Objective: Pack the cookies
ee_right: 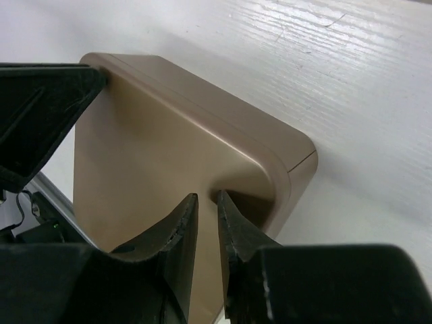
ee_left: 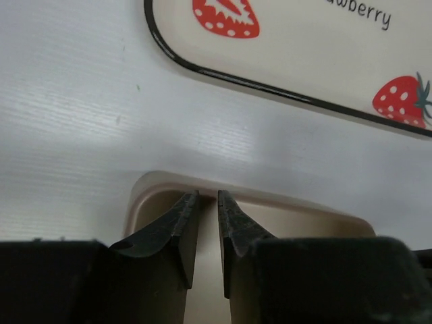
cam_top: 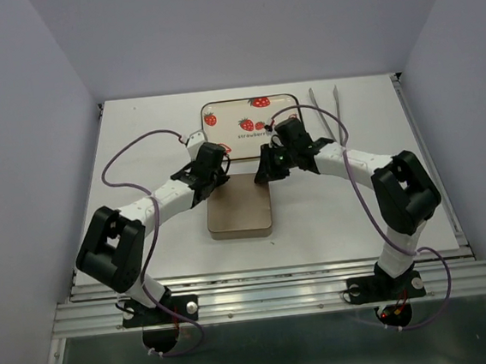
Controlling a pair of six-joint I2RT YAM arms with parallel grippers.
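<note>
1. Cookies are out of sight, probably inside the closed tan box (cam_top: 239,208) mid-table.
2. Left gripper (ee_left: 208,196), pincer together and empty, sits at the box's far edge, perhaps pressing the lid.
3. Right gripper (ee_right: 206,199), pincer almost together, empty, sits above a box corner.
4. Strawberry tray (cam_top: 228,115) lies behind.

The cookies cannot be seen in any view. The box (cam_top: 239,210) is tan and square with rounded corners. It lies flat with its lid on, a thin seam running down its side at a corner. Its far edge lies directly under the tips of the left fingers (ee_left: 182,229). One rounded corner sits just beyond and to the right of the right fingers (ee_right: 179,236).
</note>
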